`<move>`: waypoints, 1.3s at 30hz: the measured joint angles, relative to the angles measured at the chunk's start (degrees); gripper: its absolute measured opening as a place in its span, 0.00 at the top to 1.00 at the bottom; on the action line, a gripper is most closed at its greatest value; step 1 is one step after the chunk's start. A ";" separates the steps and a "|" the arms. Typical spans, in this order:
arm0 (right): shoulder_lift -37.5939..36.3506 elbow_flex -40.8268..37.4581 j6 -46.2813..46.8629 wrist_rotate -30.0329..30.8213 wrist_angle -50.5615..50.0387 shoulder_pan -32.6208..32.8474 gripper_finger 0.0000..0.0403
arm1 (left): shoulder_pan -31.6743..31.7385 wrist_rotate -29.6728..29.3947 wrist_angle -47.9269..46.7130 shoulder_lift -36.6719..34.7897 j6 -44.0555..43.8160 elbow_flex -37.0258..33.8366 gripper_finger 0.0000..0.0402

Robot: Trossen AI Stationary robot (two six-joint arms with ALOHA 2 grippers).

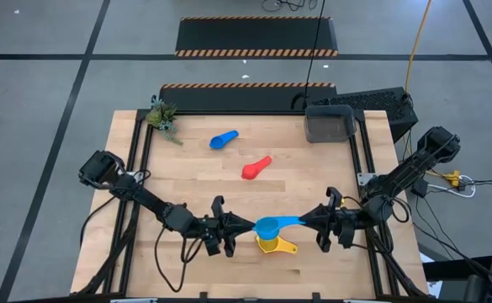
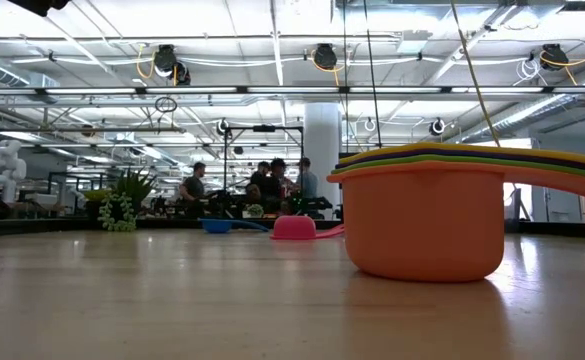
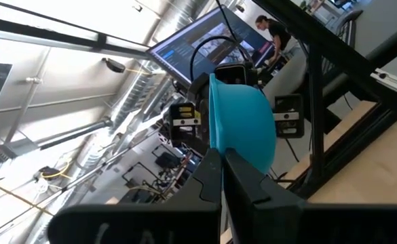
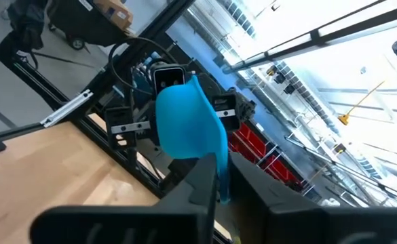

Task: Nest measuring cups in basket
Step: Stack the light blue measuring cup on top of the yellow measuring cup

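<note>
Two grippers meet at one light blue cup (image 1: 268, 227), which hangs high above the nested stack (image 1: 275, 245) near the front edge of the counter (image 1: 195, 177). The left gripper (image 1: 244, 225) has its fingers pinched shut on the cup's rim, on the side away from the handle. The right gripper (image 1: 306, 220) has its fingers drawn narrow around the cup's handle (image 1: 289, 222), as its wrist view shows, so both appear to hold it; whether the right one bears any weight is hard to judge.

The step in hand looks like a handover or a two-handed steadying of this cup over the stack, whose yellow handle shows beneath it. The next move would call for one gripper to let go while the other lowers the cup squarely into the stack, bowl level and handle lined up with those below.

Beyond the stack, toward the counter's middle, a red cup (image 1: 256, 167) and a blue cup (image 1: 223, 140) lie loose and well apart. The basket (image 1: 330, 124) sits at the far right corner, well away from the stack. A small plant (image 1: 162, 117) stands at the far left corner.

The counter is pale wood in a black frame. The room behind is a large workshop with ceiling ducts, and a group of people (image 2: 262, 185) stands far off.
</note>
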 joint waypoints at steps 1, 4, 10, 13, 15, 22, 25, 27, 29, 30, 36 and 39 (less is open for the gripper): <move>0.00 0.00 0.44 -0.04 0.00 0.00 0.95 | 0.00 0.18 -0.36 0.00 -0.08 0.00 1.00; 0.00 0.00 1.02 0.02 0.01 0.00 0.98 | 0.02 0.34 -0.93 0.00 -0.35 0.00 1.00; -0.08 0.00 0.37 2.55 0.12 0.41 0.99 | 0.66 0.36 -1.97 0.00 -7.19 0.00 0.98; -0.46 0.00 -2.44 5.85 0.00 1.65 1.00 | 0.70 -0.73 -2.33 0.00 -9.85 0.00 0.89; -1.13 0.00 -4.30 8.19 -0.13 2.84 1.00 | 0.34 -2.25 -2.51 0.00 -9.86 0.00 0.81; -4.40 0.00 -11.30 16.16 -0.08 7.93 1.00 | -1.78 -16.79 -2.49 0.00 -14.95 0.00 0.43; -5.45 0.00 -15.50 20.91 -0.06 10.33 1.00 | -2.32 -21.84 -3.62 0.00 -25.11 0.02 0.31; -5.83 0.00 -18.10 23.85 -0.04 11.72 1.00 | -2.34 -22.24 -6.13 0.00 -33.01 0.04 0.26; -6.15 0.00 -20.45 25.99 -0.04 12.89 1.00 | -2.34 -22.30 -10.24 0.00 -39.92 0.85 0.23; -6.27 0.00 -21.35 26.93 -0.02 13.38 1.00 | -2.34 -22.29 -13.35 0.00 -43.07 1.74 0.22; -6.32 0.09 -23.72 28.95 -0.04 14.97 1.00 | -4.42 -18.61 -42.56 1.31 -64.86 12.02 0.22; -6.34 0.48 -23.72 28.93 0.03 14.97 1.00 | -6.09 -14.46 -48.62 4.75 -67.67 18.15 0.29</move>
